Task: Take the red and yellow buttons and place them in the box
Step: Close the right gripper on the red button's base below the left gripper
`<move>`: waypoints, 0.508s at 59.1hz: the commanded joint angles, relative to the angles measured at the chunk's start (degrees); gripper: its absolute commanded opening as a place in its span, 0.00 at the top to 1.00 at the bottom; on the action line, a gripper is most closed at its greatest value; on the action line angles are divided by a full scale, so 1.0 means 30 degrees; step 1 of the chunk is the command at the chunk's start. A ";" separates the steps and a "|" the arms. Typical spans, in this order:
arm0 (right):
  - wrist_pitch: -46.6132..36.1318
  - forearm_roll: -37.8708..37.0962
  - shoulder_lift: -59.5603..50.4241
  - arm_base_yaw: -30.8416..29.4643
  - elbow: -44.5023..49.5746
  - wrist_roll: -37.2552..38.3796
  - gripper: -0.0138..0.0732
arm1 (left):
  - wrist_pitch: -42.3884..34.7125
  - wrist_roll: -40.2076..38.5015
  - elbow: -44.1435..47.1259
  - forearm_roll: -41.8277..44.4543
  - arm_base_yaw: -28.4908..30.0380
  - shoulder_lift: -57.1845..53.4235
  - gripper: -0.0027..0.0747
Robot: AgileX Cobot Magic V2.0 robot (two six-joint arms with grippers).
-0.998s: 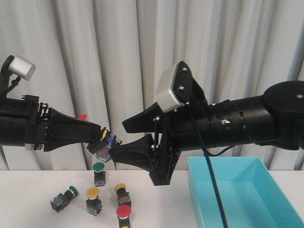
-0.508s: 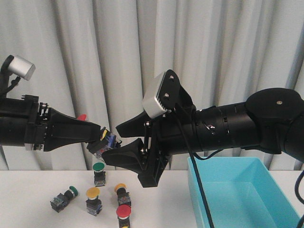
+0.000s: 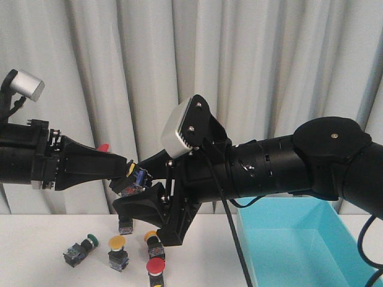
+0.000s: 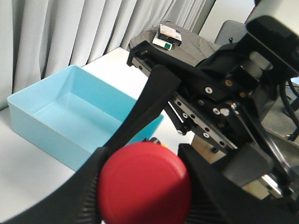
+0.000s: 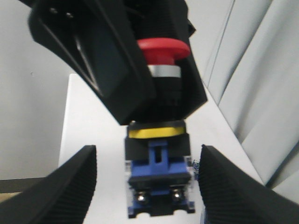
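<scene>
Pale curtains are hanging behind a white surface (image 3: 36, 239) where several loose buttons (image 3: 155, 266) are lying left of the turquoise box (image 3: 299, 245). Above them the left hand (image 3: 128, 170) is gripping a red button (image 4: 145, 189) tightly by the neck below its cap, its blue body sticking out beyond the fingertips. The right hand (image 3: 140, 191) is reaching in with fingers (image 5: 70, 186) spread wide on either side of that body, apparently not touching it.
</scene>
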 commanded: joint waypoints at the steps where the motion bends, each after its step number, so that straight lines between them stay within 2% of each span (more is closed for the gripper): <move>1: -0.0535 0.0767 -0.0778 -0.0013 -0.0690 -0.0116 0.37 | 0.0508 0.0003 -0.0540 -0.1781 -0.0086 -0.0666 0.95; 22: -0.0497 0.0582 -0.0778 -0.0013 -0.0690 -0.0116 0.68 | 0.0508 0.0003 -0.0540 -0.1745 -0.0086 -0.0666 0.95; 30: -0.0354 0.0582 -0.0778 -0.0013 -0.0690 -0.0116 0.75 | 0.0451 0.0003 -0.0540 -0.1748 -0.0086 -0.0666 0.95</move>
